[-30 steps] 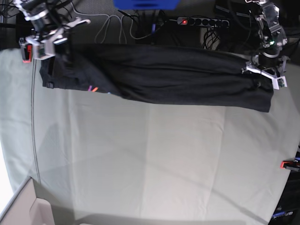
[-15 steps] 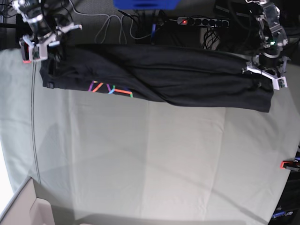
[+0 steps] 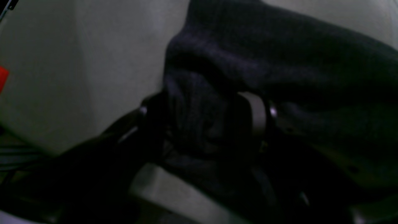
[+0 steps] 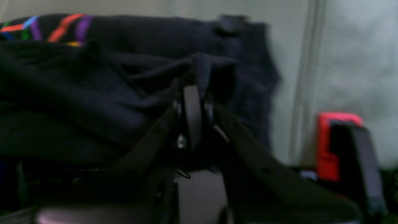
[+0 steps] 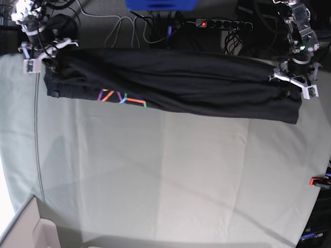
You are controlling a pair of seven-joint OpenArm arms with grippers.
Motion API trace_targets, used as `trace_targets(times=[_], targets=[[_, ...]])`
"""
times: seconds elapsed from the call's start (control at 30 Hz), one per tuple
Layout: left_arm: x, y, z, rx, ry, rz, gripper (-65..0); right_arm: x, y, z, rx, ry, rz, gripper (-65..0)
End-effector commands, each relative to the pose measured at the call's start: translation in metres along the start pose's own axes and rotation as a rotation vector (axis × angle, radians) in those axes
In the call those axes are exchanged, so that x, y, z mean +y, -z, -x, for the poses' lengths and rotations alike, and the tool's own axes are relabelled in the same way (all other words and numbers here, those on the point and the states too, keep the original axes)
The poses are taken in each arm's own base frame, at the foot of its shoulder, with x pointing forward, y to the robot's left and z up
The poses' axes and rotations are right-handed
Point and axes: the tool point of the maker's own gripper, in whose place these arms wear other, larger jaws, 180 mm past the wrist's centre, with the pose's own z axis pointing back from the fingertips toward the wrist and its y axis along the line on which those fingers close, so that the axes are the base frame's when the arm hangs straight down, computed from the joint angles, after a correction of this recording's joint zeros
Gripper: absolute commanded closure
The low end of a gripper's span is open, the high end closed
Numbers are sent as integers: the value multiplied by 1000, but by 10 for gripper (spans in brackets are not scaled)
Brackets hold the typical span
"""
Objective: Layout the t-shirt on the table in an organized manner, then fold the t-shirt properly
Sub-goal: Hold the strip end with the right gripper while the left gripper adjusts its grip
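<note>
The black t-shirt (image 5: pixel 176 85) lies stretched in a long, rumpled band along the far edge of the table (image 5: pixel 165 181). Its coloured line print (image 5: pixel 123 97) shows near the left end. In the base view my right gripper (image 5: pixel 39 56) is at the shirt's far-left corner. In its wrist view the right gripper (image 4: pixel 191 102) is shut, with a fold of the t-shirt (image 4: pixel 77 93) pinched between the fingers. My left gripper (image 5: pixel 294 85) is at the right end. A thick bunch of t-shirt (image 3: pixel 279 46) fills the left gripper (image 3: pixel 202 118) between its fingers (image 3: pixel 255 112).
Red clamps sit on the table edge at the right (image 5: pixel 318 181) and beside my right gripper (image 4: pixel 334 143). Behind the table are a power strip (image 5: pixel 222 24), loose cables (image 5: pixel 129 28) and a blue box (image 5: pixel 160 4). A beige box (image 5: pixel 26 227) stands at the near-left corner.
My right gripper has moved left and down, lowering the shirt's left end. The fabric has turned and the coloured print has come into sight. The left gripper has stayed put.
</note>
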Motion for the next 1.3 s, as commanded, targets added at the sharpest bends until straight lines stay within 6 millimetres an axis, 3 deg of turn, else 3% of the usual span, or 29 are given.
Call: trace_targets(times=[0.0,0.13,0.33,0.53,0.6,0.77,1.0,1.1,1.27], targets=[[5,0,-15,-46,11,-6,-338,-3,-5,-20,-68,-16,4,0],[4,2,-20,-58,7,-5,-338,3,-13,-49,-131,-71,7,0],[4,2,-20,-58,7,-5,-338,32,-12,-85,-230,-81,-25,0],[4,2,-20,-58,7,-5,-338,41,-5,-78,-171,-86,-50,0],[4,2,-20,-58,7,-5,-338,39,-1,-85,-187,-78,-42,0],[4,2,-21,-58,7,-6,-338,15,7,-72,-156,-35,2,0],[5,2,-21,-59,6,-7,-338,0,27,-27,-45,44,-7,0],[5,2,-21,-60,5,-7,-338,-5,32,-11,-6,62,-10,-47],[5,2,-21,-60,5,-7,-338,-10,40,-5,14,80,-16,-169]])
